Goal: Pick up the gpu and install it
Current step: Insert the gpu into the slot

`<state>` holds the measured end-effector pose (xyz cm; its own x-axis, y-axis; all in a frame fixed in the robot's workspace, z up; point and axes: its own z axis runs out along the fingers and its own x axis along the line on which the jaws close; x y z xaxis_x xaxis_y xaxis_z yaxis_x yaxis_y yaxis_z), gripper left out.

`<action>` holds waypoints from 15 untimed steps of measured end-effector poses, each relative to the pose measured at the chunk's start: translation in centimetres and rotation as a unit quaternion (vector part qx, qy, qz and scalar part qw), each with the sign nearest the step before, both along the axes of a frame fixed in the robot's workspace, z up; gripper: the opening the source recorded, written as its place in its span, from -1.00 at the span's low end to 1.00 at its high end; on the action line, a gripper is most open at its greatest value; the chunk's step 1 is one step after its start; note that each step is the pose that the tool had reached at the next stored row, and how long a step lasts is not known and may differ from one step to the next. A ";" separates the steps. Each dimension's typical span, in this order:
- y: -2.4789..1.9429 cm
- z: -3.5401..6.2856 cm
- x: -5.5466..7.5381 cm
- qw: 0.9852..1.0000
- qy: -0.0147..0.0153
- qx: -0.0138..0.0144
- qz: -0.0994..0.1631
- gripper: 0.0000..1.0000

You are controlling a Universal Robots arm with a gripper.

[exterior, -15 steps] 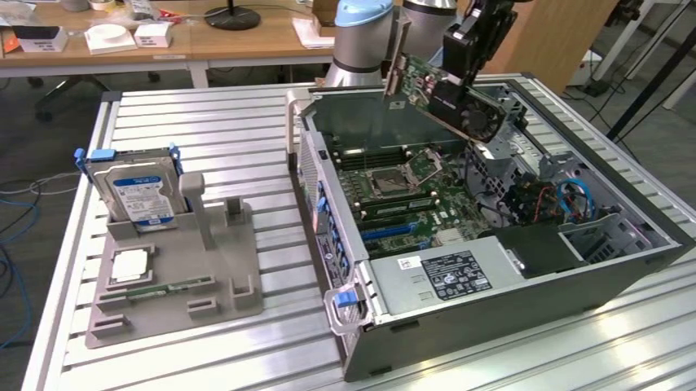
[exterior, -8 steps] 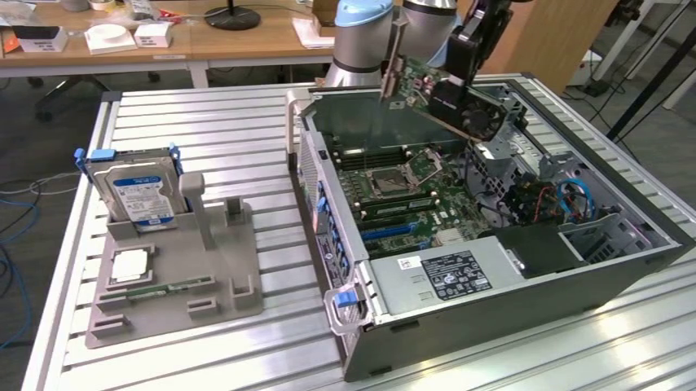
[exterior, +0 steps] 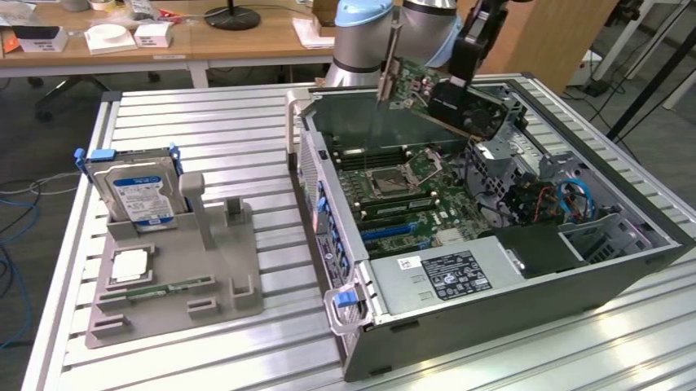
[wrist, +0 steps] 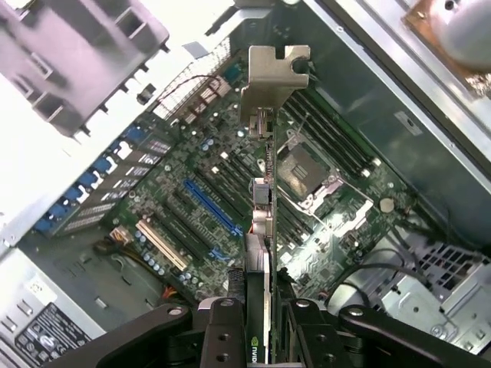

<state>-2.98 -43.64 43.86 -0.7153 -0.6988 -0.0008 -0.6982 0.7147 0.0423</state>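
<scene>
The gripper (wrist: 258,318), nearly shut, pinched the gpu (wrist: 261,205) hanging below it: likely light, stiff, fragile (best held by edges).

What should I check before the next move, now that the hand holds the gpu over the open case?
1. Grip: ok, the hand is shut on the gpu.
2. Clearance: ok, the gpu hangs above the computer case, touching nothing.
3. Blue slot free: ok, nothing sits in it.
4. Gpu parallel to the blue slot: not ok, it stands at an angle to it.
5. Contact edge of the gpu: cannot tell, it is hidden.
</scene>
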 end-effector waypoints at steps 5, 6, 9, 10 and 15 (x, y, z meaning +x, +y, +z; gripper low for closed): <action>0.00 0.00 0.0 0.999 0.000 0.000 0.035 -0.47; 0.00 0.00 0.0 0.999 0.000 0.000 0.042 -0.47; 0.00 0.00 0.0 0.998 0.000 0.000 0.063 -0.47; 0.00 0.00 0.0 0.998 0.000 0.000 0.071 -0.47; 0.00 0.00 0.0 0.994 0.000 0.000 0.108 -0.47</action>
<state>-2.98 -43.64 43.85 -0.5491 -0.8357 -0.0009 -0.8350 0.5486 0.0424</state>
